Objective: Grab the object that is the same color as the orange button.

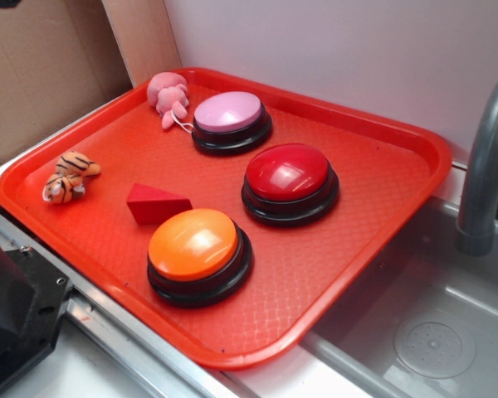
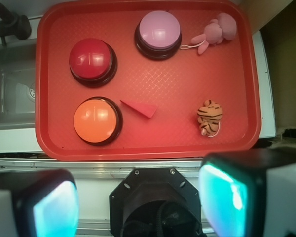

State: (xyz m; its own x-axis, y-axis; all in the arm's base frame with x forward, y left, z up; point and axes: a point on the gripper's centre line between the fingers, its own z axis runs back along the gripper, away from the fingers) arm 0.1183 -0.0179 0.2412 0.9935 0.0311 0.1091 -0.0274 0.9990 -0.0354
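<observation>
The gripper (image 2: 138,200) hangs high above the near edge of the red tray (image 2: 148,148), its jaws spread wide and holding nothing; both pads frame the bottom of the wrist view. The orange plush tiger (image 2: 209,117) lies on the tray's right side in that view, ahead of the jaws and off to the right, well apart from them. Its body runs roughly away from the camera, so its long axis looks to lie about crosswise to the line between the pads. The orange button (image 2: 96,120) sits to the left, the red wedge (image 2: 139,108) between it and the tiger. Reaching the tiger likely calls for a forward, rightward descent.
</observation>
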